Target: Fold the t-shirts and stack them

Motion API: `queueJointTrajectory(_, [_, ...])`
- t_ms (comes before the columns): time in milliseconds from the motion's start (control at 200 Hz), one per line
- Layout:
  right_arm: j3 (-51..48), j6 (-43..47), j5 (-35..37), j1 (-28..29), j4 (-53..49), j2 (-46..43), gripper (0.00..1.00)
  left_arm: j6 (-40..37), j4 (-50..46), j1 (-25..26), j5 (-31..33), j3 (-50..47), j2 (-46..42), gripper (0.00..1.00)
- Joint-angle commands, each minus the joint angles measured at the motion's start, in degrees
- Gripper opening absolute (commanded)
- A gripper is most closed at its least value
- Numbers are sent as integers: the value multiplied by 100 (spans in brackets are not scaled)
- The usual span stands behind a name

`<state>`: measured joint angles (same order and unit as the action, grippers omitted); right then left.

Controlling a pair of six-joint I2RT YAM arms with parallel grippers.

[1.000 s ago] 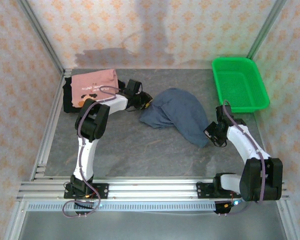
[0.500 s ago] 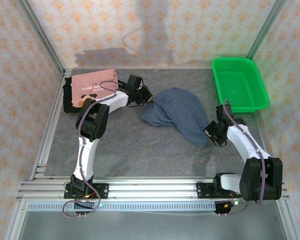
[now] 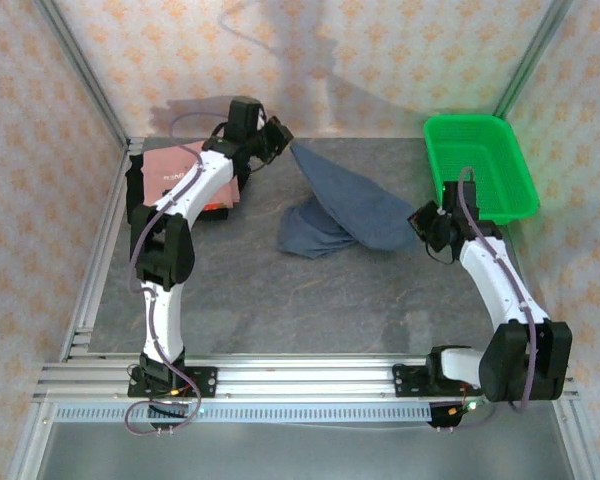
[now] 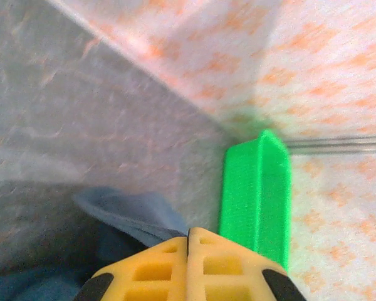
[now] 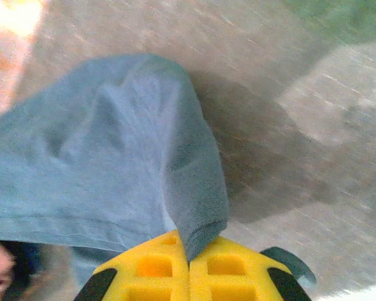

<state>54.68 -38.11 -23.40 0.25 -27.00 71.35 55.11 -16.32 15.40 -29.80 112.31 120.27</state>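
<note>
The slate-blue t-shirt point(image 3: 350, 205) hangs stretched between both grippers, its lower part drooping onto the table. My left gripper point(image 3: 283, 136) is raised near the back wall and shut on the shirt's far left corner; in the left wrist view the yellow fingertips point(image 4: 188, 235) pinch blue cloth point(image 4: 135, 213). My right gripper point(image 3: 423, 222) is shut on the shirt's right edge, and a fold of cloth point(image 5: 194, 207) runs between its fingers point(image 5: 189, 252). The salmon-pink t-shirt point(image 3: 175, 170) lies folded at the back left on top of the black one point(image 3: 136, 192).
The green mesh basket point(image 3: 480, 165) stands at the back right, just beyond the right gripper, and the left wrist view has it too point(image 4: 257, 194). Patterned walls and metal frame posts close in the grey table point(image 3: 280, 300).
The left gripper closed on the blue shirt's corner and lifted it up and back toward the far wall. The right gripper rose a little with its edge, and the shirt pulled taut.
</note>
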Motion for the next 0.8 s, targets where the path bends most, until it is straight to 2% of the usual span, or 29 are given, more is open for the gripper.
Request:
queueJointTrajectory(0, [763, -659, -302, -25, 1280, 363, 0, -219, -452, -37, -117, 1438, 227, 0])
queueJointTrajectory(105, [1573, -1185, -420, -25, 2038, 784, 0, -162, -403, -60, -102, 2521, 446, 0])
queueJointTrajectory(260, [2775, -1849, -453, -25, 2977, 1380, 0, 180, 242, -350, 71, 2592, 115, 0])
queueJointTrajectory(445, [3599, -2586, -565, -25, 4223, 1852, 0, 4, 328, -949, 76, 2616, -503, 0])
queueJointTrajectory(796, [5600, -3405, -1126, -49, 4754, 2672, 0, -178, 329, -2142, 19, 2868, -1635, 0])
